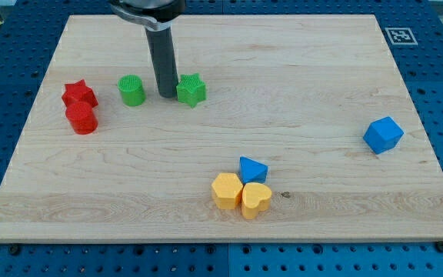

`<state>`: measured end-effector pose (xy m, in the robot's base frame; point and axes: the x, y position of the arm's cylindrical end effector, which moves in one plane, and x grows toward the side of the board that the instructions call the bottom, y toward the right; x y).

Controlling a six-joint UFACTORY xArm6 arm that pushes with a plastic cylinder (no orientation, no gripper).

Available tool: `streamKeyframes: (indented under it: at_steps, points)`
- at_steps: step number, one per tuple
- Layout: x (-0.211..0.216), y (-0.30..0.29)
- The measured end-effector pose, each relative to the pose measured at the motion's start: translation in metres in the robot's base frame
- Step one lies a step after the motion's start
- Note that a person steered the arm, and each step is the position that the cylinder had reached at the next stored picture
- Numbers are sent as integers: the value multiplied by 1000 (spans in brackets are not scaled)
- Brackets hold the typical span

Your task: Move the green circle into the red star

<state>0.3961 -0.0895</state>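
Note:
The green circle (131, 90) stands on the wooden board toward the view's upper left. The red star (78, 95) lies further to the view's left, with a gap between the two. A red round block (81, 118) touches the star just below it. My tip (166, 95) rests on the board between the green circle and a green star (191, 90). It is close beside the green star and a short gap to the right of the green circle.
A blue triangle (252, 168), a yellow hexagon (227, 190) and a yellow heart (256, 199) are clustered near the view's bottom centre. A blue cube-like block (382, 135) sits at the right. The board's edge (221, 238) meets blue pegboard.

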Motion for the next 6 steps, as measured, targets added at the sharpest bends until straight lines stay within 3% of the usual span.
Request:
streamKeyframes:
  at_steps: [2, 5, 6]
  points:
    - [4, -5]
    - [4, -76]
    - [4, -71]
